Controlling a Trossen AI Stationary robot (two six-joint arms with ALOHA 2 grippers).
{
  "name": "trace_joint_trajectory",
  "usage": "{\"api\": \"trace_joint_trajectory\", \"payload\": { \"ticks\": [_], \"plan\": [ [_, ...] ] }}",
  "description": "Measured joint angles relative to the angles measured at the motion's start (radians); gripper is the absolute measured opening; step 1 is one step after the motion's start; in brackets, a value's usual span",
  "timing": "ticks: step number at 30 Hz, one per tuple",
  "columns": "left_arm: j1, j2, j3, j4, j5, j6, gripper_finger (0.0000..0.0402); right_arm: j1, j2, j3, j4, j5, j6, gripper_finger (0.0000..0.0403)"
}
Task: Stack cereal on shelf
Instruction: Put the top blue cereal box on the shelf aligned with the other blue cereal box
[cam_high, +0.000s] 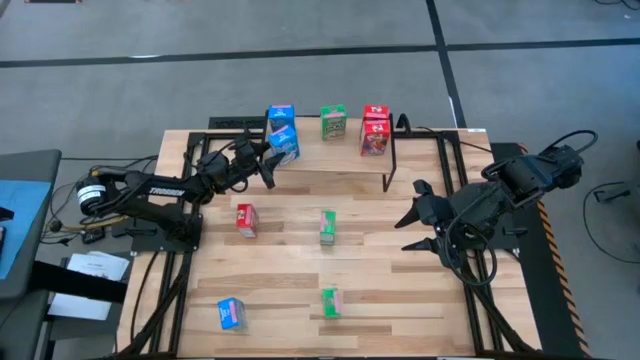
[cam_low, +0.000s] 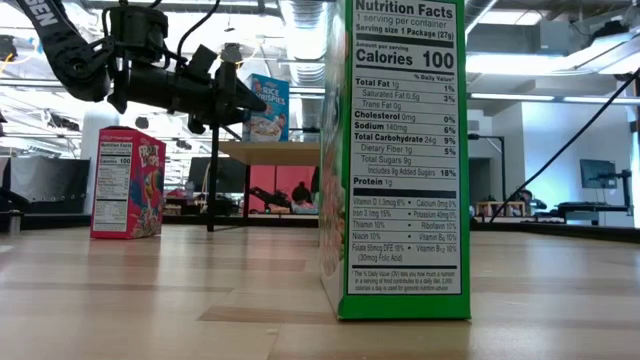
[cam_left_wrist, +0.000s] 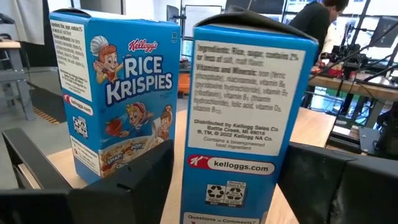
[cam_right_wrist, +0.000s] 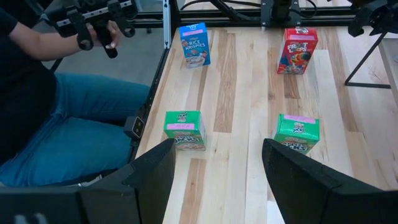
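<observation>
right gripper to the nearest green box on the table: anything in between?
Nothing visible. In the high view the right gripper hangs open over bare table, and the nearest green box stands apart from the other boxes; only open tabletop lies between them.

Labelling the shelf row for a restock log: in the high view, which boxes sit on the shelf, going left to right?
Two blue cereal boxes at the left end, then a green cereal box, then the red cereal boxes.
</observation>
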Motion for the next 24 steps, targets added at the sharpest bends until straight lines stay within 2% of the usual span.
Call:
{"api": "trace_joint_trajectory", "payload": {
  "ticks": [10,20,24],
  "plan": [
    [0.0,-0.001,0.0,0.0,-0.011,-0.037,0.0298,0.0,0.0,0.0,0.0,0.0,0.0,0.0265],
    [-0.001,-0.052,-0.002,-0.027,-0.012,-0.038,0.0303,0.0,0.0,0.0,0.0,0.0,0.0,0.0265],
    [-0.001,-0.116,-0.002,-0.117,-0.005,-0.045,0.0303,0.0,0.0,-0.023,-0.003,-0.001,0.005,0.0265]
  ]
}}
